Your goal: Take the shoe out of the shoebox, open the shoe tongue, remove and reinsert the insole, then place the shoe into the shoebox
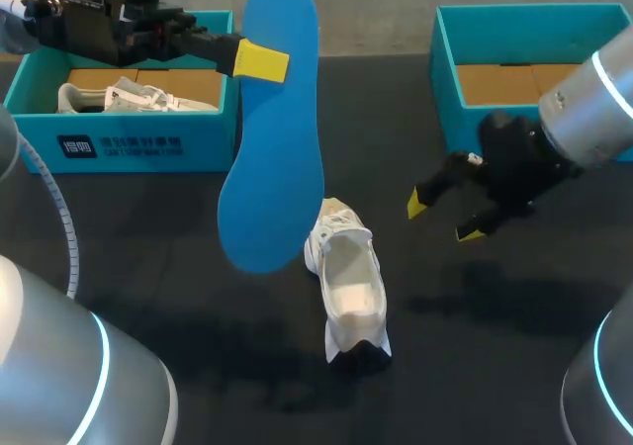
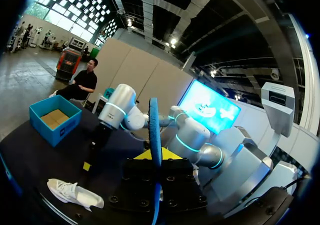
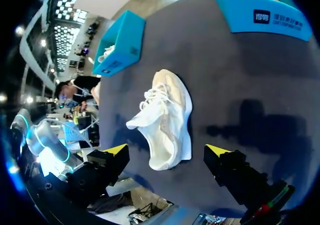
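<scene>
Head view, insole broadside, left wrist, edge-on

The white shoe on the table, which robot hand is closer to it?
Right. The right hand hangs open just beside the shoe. The left hand is farther back, near the left box, holding the blue insole up.

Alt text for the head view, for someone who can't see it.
The left gripper holds a blue insole up over the dark table, where a white shoe lies; the open right gripper hangs beside the shoe. At the back stand two teal boxes: the left box holds a second shoe, the right box shows only cardboard.
</scene>
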You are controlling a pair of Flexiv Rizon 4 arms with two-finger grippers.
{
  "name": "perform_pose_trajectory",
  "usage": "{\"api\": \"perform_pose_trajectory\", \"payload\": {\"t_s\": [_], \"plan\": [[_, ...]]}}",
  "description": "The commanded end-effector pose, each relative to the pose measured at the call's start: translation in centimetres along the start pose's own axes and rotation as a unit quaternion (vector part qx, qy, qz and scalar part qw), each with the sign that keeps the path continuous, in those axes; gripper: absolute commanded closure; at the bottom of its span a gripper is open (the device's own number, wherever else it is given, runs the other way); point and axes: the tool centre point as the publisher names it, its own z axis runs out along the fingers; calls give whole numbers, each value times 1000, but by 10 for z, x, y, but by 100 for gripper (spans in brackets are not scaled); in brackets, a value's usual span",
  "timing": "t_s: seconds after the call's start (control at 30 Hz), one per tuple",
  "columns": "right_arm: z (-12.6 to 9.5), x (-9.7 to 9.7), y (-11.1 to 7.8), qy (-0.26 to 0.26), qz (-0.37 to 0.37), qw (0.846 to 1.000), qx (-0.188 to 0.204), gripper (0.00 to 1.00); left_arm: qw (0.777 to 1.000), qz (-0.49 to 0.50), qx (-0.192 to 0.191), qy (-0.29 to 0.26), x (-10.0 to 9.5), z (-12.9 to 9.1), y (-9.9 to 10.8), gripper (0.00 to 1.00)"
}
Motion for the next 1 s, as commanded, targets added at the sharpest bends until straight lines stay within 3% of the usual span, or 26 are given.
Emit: {"api": "perform_pose_trajectory", "payload": {"t_s": [0.03, 0.13, 0.6, 0.7, 0.83, 1.0], "plan": [[5, 5, 4, 42, -4, 999, -12, 0, 1000, 0, -1, 0, -1, 1, -1, 100], [8, 11, 10, 69, -15, 997, -20, 0, 1000, 0, -1, 0, -1, 1, -1, 100], [8, 11, 10, 69, -15, 997, -20, 0, 1000, 0, -1, 0, -1, 1, -1, 100], [10, 14, 15, 102, 18, 995, -17, 0, 1000, 0, -1, 0, -1, 1, -1, 100], [3, 23, 21, 194, 32, 980, -18, 0, 1000, 0, -1, 0, -1, 1, -1, 100], [0, 35, 26, 225, 41, 973, -13, 0, 1000, 0, -1, 0, -1, 1, -1, 100]]}}
